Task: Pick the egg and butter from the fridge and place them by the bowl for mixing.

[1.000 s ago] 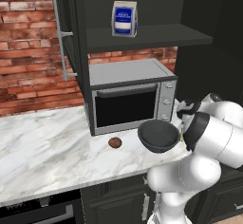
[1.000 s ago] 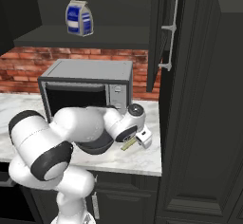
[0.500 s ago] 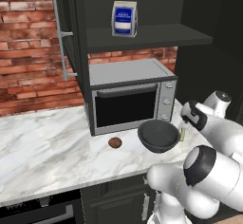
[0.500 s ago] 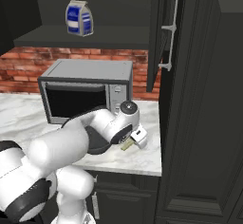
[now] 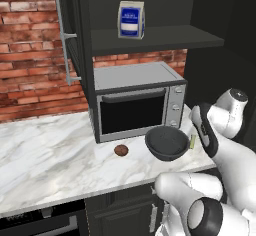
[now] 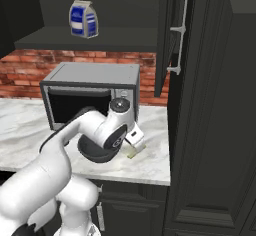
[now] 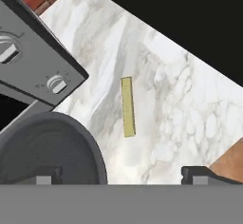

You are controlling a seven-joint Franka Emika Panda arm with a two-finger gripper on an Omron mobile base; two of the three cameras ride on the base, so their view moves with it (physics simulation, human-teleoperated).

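Note:
The butter [image 7: 127, 107], a thin pale-yellow stick, lies flat on the marble counter [image 7: 180, 104] just right of the dark-grey bowl [image 7: 47, 147]. My gripper [image 7: 121, 176] hovers above it, open and holding nothing. From the right base view the gripper [image 6: 135, 137] hangs over the butter [image 6: 132, 152] beside the bowl [image 6: 97, 152]. On the bowl's [image 5: 167, 143] left lies the reddish-brown egg [image 5: 120, 150], and a sliver of butter [image 5: 192, 141] shows on its right. The fridge is out of view.
A silver-fronted countertop oven [image 5: 137, 102] stands right behind the bowl. Above it a shelf carries a blue-and-white carton [image 5: 131, 20]. An open cabinet door [image 6: 177, 30] hangs over the counter's right end, next to a tall dark panel [image 6: 215, 105]. Marble stretches to the left [image 5: 45, 155].
The arm has folded back toward the base and the hand has lifted slightly off the butter. Butter, egg and bowl have stayed where they were.

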